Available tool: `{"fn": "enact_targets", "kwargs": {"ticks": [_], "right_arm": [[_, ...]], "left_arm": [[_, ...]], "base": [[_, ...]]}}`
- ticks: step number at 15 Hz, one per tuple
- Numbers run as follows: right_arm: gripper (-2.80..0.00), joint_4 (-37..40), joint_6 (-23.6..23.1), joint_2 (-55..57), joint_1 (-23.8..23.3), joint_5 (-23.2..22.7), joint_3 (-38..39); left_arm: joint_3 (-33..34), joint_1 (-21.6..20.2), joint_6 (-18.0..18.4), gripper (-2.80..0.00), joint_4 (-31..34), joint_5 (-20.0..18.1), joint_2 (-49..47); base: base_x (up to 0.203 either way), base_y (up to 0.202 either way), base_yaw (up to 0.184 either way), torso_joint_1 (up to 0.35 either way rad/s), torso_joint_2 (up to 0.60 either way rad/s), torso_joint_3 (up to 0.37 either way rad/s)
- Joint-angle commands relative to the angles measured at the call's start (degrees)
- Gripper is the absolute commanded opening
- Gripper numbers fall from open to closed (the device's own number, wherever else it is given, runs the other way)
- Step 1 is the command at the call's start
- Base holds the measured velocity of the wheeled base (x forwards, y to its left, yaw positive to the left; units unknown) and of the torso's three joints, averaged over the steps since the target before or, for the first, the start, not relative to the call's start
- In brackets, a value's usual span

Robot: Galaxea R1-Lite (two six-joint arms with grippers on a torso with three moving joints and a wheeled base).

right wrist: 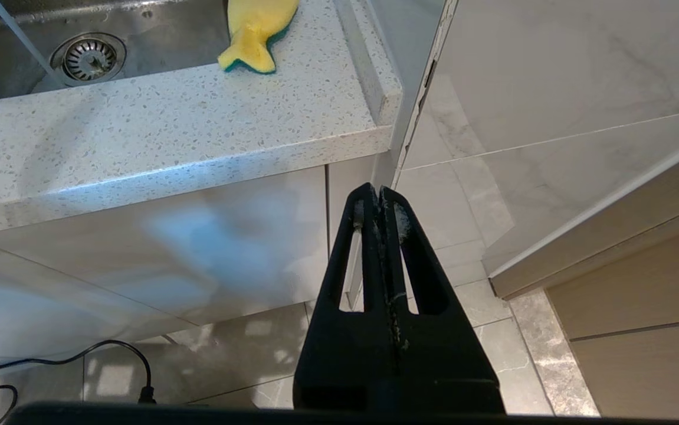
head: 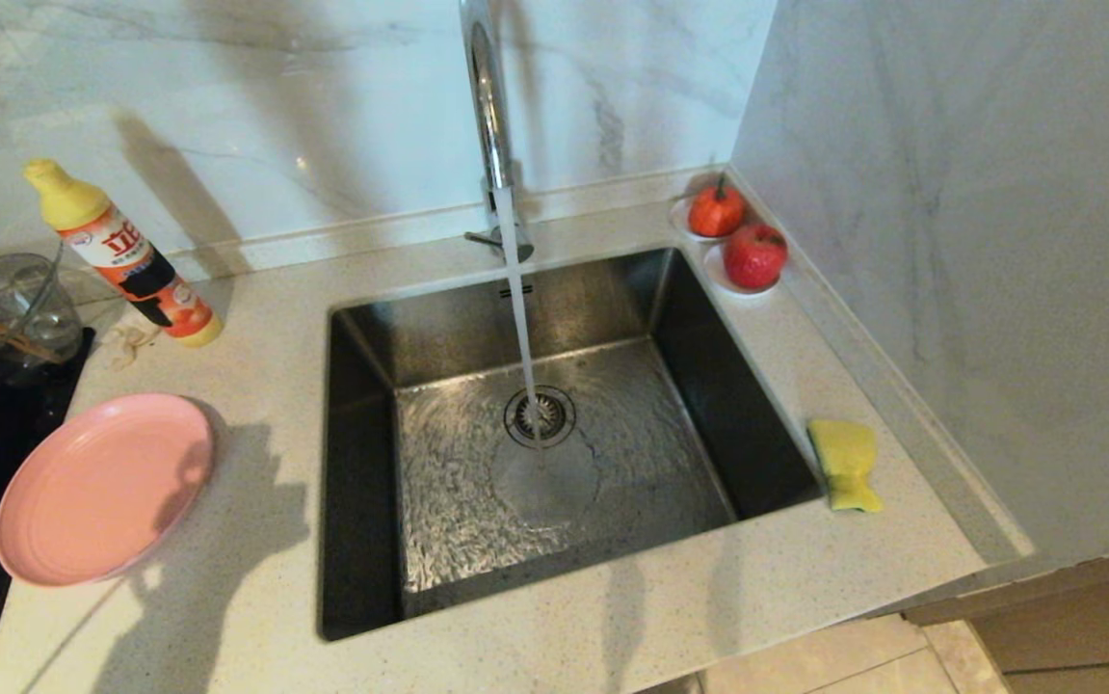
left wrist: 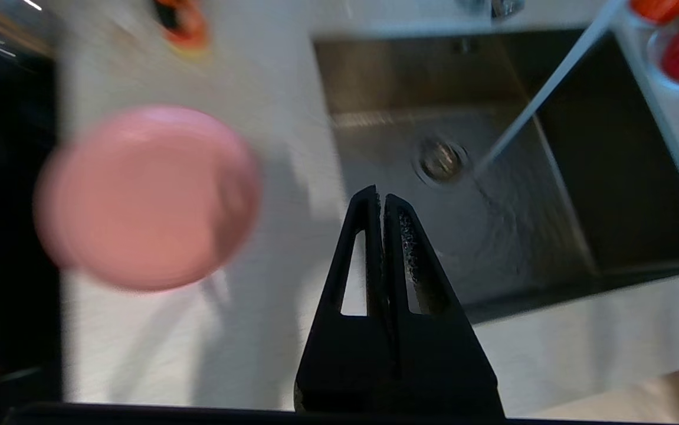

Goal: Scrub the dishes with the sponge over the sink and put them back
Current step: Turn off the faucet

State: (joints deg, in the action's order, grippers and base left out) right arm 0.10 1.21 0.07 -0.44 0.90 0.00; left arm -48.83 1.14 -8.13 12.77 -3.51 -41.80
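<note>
On the speckled countertop, a pink plate point(head: 103, 487) lies at nine o'clock of the steel sink point(head: 361, 482), with water running from the faucet point(head: 488, 106) onto the drain, and the yellow sponge point(head: 845, 463) lies at three o'clock on the sink's rim. The left gripper point(left wrist: 380, 198) hangs above the counter between plate and sink, fingers pressed together and empty; the right gripper point(right wrist: 374, 195) is parked below the counter edge, also closed. With fingers together it would likely push the plate rather than grip it, and running water may make things slippery.
</note>
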Motion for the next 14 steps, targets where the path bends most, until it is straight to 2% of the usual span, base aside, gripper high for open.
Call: {"fn": "enact_targets", "kwargs": {"ticks": [1, 4, 7, 10, 14], "right_arm": [[-2.8, 0.0, 0.0, 0.1, 0.0, 0.0, 0.1], [-2.8, 0.0, 0.0, 0.1, 0.0, 0.1, 0.0], [-2.8, 0.0, 0.0, 0.1, 0.0, 0.1, 0.1], [-2.8, 0.0, 0.0, 0.1, 0.0, 0.0, 0.1], [-2.8, 0.0, 0.0, 0.1, 0.0, 0.1, 0.1]], "left_arm": [[-11.1, 0.7, -4.1, -2.8, 2.9, -2.6, -23.6], [-24.2, 4.3, -13.2, -2.8, 8.6, -9.0, -39.9], [-30.4, 11.2, -22.6, -2.8, 11.2, -14.6, -48.8], [-30.6, 13.4, -25.8, -2.8, 11.2, -18.4, -52.3], [-30.4, 13.5, -26.3, -2.8, 11.1, -18.6, -53.8]], "base": [[0.0, 0.0, 0.0, 0.0, 0.0, 0.0], [0.0, 0.0, 0.0, 0.0, 0.0, 0.0], [0.0, 0.0, 0.0, 0.0, 0.0, 0.0], [0.0, 0.0, 0.0, 0.0, 0.0, 0.0], [0.0, 0.0, 0.0, 0.0, 0.0, 0.0]]}}
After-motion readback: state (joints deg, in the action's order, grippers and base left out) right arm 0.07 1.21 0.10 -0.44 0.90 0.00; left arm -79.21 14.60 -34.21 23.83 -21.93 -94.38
